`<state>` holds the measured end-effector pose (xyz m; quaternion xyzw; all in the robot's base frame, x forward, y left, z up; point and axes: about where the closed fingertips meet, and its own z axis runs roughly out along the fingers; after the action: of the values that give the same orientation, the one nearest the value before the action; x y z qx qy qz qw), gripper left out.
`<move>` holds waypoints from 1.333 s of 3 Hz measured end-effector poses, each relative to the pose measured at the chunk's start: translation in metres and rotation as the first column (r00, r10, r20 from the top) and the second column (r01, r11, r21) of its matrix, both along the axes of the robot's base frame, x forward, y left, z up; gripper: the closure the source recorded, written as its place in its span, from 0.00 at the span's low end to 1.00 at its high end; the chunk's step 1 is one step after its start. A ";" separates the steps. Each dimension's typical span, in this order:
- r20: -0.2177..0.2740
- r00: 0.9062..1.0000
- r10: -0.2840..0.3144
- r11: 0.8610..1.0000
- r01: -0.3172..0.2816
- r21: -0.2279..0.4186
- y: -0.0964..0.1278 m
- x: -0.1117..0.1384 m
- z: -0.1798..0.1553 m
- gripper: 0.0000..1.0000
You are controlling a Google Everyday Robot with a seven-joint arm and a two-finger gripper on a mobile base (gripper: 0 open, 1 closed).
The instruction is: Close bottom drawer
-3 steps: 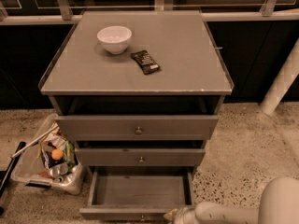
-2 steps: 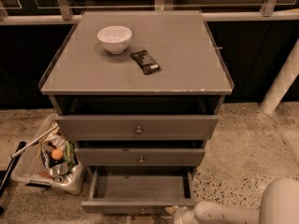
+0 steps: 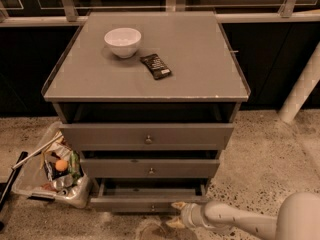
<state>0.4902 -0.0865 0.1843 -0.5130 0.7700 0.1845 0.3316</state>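
Bottom drawer [image 3: 135, 202] slid inward, jaws at its front.

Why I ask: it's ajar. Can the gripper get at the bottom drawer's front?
Probably yes: the gripper sits at the front of the bottom drawer, right of its knob, with nothing between them.

The arm [image 3: 242, 220] reaches in low from the right, stretched almost level and pointing left. Out front sits the gripper [image 3: 175, 214], its 2 pale fingertips [image 3: 177, 204] spread apart, one above the other.
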 end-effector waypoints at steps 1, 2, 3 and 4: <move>0.039 0.999 -0.029 0.999 0.030 -0.029 -0.015 0.058 -0.002 0.65; 0.040 0.999 -0.036 0.999 0.037 -0.036 -0.019 0.069 -0.005 0.87; 0.040 0.999 -0.036 0.999 0.037 -0.036 -0.018 0.069 -0.005 0.90; 0.040 0.999 -0.036 0.999 0.037 -0.036 -0.018 0.069 -0.005 0.66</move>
<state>0.5589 -0.1050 0.1795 -0.5084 0.7757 0.1542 0.3407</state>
